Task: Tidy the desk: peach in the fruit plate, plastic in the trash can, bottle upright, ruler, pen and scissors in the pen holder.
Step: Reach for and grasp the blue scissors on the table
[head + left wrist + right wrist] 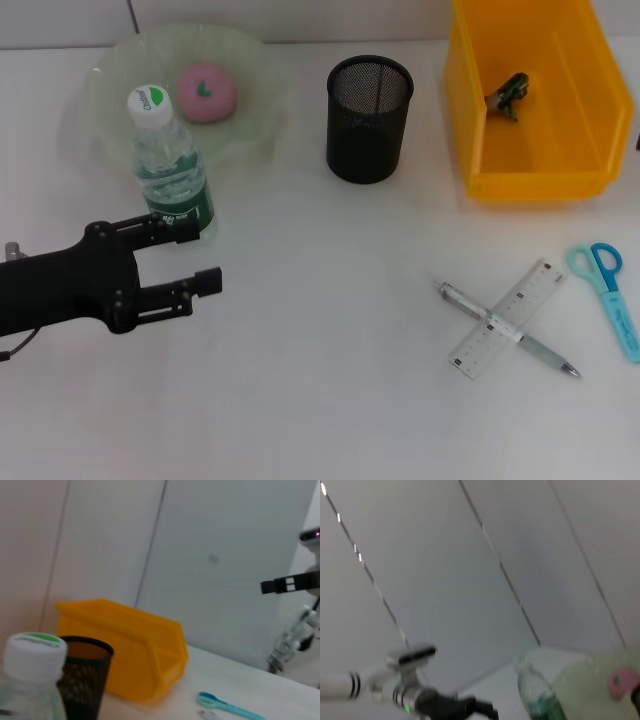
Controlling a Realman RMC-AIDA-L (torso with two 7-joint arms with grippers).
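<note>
Bench point(300, 380) white. Yellow bin point(535, 100) far right, crumpled plastic point(508, 95) inside. Fruit plate point(250, 120) far left holds pink peach point(206, 92). Left gripper point(200, 255) spread, just beside upright water bottle point(172, 165). Mesh pen holder point(368, 118) centre. Ruler point(507, 319) crosses pen point(540, 350); scissors point(608, 295) cut off right. Right gripper seen in left wrist view.

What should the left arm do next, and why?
Probably draw the left gripper back from the bottle. The bottle stands upright, the peach lies in the fruit plate, and the gripper is open beside the bottle. The pen, ruler and scissors remain on the desk.
</note>
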